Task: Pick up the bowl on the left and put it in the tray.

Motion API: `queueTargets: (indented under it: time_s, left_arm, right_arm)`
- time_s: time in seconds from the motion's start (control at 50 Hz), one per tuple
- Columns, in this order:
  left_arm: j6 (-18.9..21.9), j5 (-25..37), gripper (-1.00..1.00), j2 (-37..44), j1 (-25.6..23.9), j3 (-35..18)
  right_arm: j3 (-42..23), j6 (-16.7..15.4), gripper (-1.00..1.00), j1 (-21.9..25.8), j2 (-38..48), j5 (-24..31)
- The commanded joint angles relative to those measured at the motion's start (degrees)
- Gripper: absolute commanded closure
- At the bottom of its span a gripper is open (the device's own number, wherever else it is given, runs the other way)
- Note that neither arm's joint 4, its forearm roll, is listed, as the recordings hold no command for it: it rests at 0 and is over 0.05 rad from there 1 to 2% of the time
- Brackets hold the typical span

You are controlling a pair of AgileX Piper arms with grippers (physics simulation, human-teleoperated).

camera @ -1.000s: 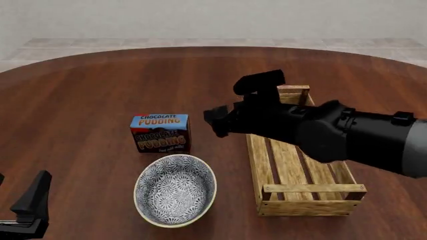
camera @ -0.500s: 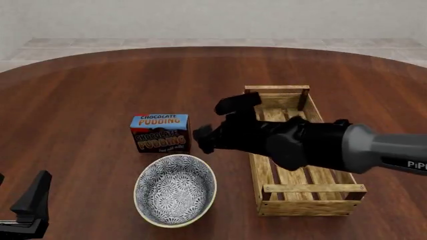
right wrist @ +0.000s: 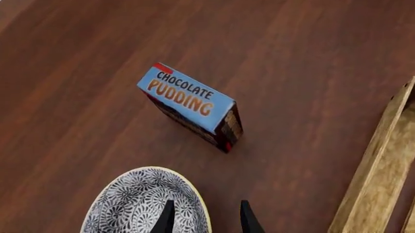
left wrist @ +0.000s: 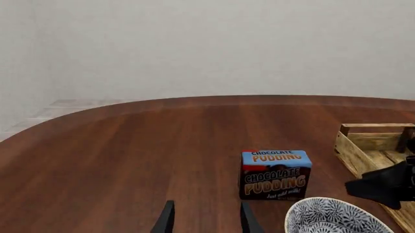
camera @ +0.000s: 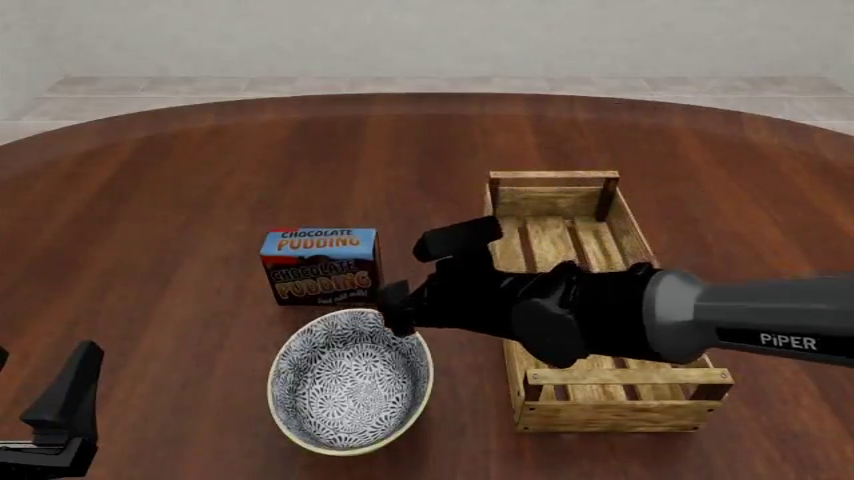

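Note:
The blue-grey floral bowl (camera: 350, 382) sits on the table near the front, left of the tray (camera: 550, 349), a long light-wood crate. My right gripper (camera: 398, 303) hangs just above the bowl's far right rim. In the right wrist view it (right wrist: 206, 221) is open, with the cream rim of the bowl (right wrist: 139, 206) lying between its two fingers. Whether the fingers touch the rim I cannot tell. At the front left corner my left gripper (camera: 60, 415) rests low and away from the bowl. Its fingers (left wrist: 166, 221) are apart and hold nothing.
A chocolate pudding box (camera: 320, 266) stands upright just behind the bowl, close to my right gripper. The right arm crosses over the tray's left side. The left wrist view shows the pudding box (left wrist: 275, 174), the bowl's edge (left wrist: 337, 218) and the tray's end (left wrist: 370, 141).
My right arm has come down and to the left, from above the tray to the bowl's far right rim. The left arm, bowl and box have not moved.

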Motion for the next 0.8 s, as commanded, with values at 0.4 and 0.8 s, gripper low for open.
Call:
queueTargets:
  time_s: [0.4,0.8]
  left_arm:
    - [0.00,0.00,-1.00,0.00,0.00,0.00]
    - [0.00,0.00,-1.00,0.00,0.00,0.00]
  right_arm:
    - [-0.34,3.00,-1.00,0.65,8.99,-4.91]
    - [-1.25,4.35,-1.00,4.22,13.48,-5.82]
